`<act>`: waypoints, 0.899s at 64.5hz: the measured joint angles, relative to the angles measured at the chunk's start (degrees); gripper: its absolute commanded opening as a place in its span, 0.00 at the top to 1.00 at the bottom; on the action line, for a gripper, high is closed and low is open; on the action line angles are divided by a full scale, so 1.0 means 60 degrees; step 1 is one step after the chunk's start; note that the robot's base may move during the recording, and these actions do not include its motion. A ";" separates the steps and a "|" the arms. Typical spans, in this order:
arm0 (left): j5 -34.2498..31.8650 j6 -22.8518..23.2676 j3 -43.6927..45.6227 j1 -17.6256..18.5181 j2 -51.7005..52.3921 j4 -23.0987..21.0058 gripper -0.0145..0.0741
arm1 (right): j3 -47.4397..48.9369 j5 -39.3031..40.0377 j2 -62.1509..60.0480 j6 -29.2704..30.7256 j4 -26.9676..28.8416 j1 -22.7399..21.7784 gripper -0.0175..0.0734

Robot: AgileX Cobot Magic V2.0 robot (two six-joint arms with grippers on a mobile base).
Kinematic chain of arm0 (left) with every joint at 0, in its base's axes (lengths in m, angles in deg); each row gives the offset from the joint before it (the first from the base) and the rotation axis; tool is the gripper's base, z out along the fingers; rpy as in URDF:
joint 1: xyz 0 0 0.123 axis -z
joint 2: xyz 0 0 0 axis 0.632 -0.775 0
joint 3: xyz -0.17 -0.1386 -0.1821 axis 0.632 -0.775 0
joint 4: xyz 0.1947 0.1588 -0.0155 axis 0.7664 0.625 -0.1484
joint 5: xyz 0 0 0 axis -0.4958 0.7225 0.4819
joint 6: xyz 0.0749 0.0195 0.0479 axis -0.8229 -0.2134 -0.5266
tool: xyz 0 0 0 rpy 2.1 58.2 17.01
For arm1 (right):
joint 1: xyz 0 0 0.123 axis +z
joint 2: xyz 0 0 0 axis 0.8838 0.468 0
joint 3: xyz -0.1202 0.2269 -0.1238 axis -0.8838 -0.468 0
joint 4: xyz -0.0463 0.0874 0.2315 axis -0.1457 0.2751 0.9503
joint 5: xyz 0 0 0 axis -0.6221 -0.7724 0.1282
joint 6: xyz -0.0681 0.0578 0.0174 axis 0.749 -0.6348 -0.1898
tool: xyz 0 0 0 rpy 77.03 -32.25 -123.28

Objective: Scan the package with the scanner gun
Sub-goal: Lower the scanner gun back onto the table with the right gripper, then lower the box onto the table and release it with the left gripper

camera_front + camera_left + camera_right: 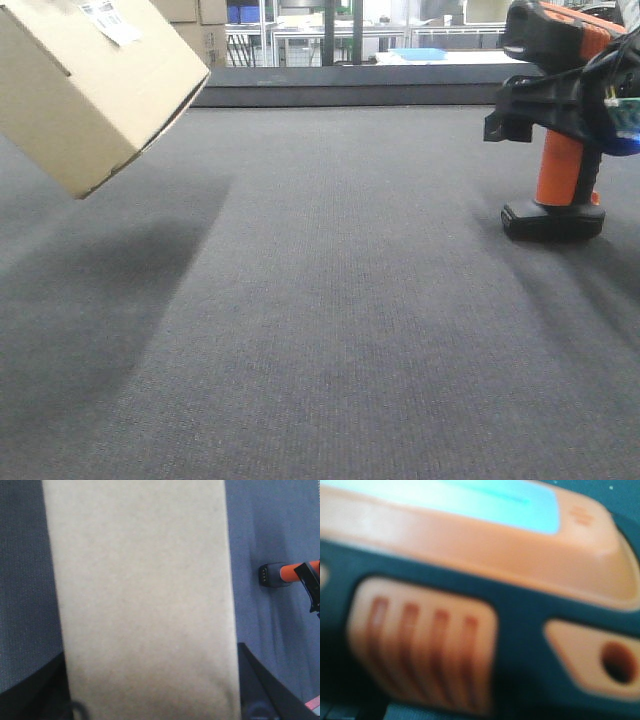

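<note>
Package (90, 90) aloft, tilted, clamped between left fingers (256, 690); right fingers (520, 108) at scanner gun (562, 170), grip unclear.

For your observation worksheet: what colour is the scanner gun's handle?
The handle of the scanner gun is orange; the exterior front-facing view shows it best.

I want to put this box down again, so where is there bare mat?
The grey mat is bare across the middle and front, between the raised tan cardboard box on the left and the black-and-orange scanner gun standing at right. Crowded around the scanner's foot.
</note>
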 measured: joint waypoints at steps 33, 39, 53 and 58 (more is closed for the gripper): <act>0.0038 0.0000 0.0000 0.0000 0.0000 0.0041 0.96 | 0.0000 -0.1263 -0.0685 0.0017 0.0000 0.0000 0.19; 0.0038 0.0000 0.0000 0.0000 0.0000 0.0091 0.96 | 0.0000 -0.1412 -0.0707 0.0037 0.0000 0.0000 0.19; 0.0061 0.0000 0.0000 0.0000 0.0000 0.0439 0.96 | 0.0000 -0.1916 -0.0939 0.0266 0.0000 -0.0017 0.19; 0.0080 0.0000 0.0000 0.0000 0.0000 0.0666 0.96 | 0.0000 -0.2172 -0.1174 0.0392 0.0000 -0.0017 0.19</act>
